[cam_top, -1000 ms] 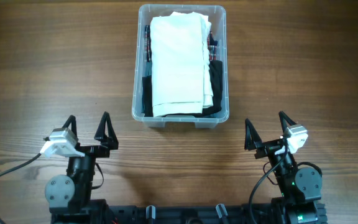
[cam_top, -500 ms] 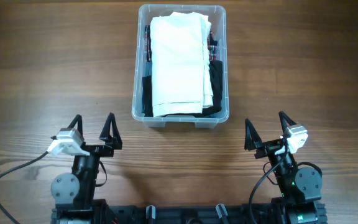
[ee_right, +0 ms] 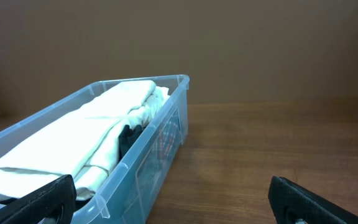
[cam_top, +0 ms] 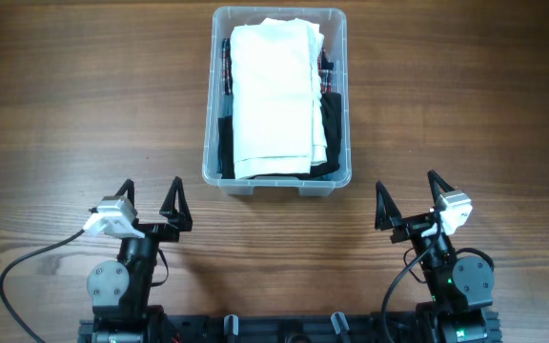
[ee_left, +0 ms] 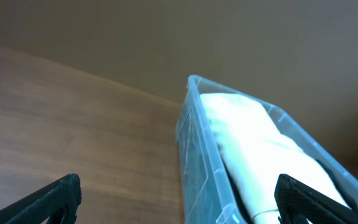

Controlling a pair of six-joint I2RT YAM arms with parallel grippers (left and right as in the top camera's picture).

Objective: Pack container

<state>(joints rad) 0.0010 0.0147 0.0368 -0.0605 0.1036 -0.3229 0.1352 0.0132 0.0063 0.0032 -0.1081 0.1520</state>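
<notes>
The clear plastic container [cam_top: 336, 95] stands at the table's far middle. A folded white cloth [cam_top: 273, 95] lies on top of dark and plaid clothes inside it. The container also shows in the left wrist view [ee_left: 194, 155] and the right wrist view [ee_right: 148, 149]. My left gripper [cam_top: 151, 202] is open and empty near the front edge, left of the container. My right gripper [cam_top: 409, 195] is open and empty near the front edge, right of the container. Both grippers are apart from the container.
The brown wooden table [cam_top: 84, 105] spreads to both sides of the container. A black cable [cam_top: 27, 267] loops out from the left gripper.
My left arm has shifted to the right and a little nearer the front edge. The right arm and the container have not moved.
</notes>
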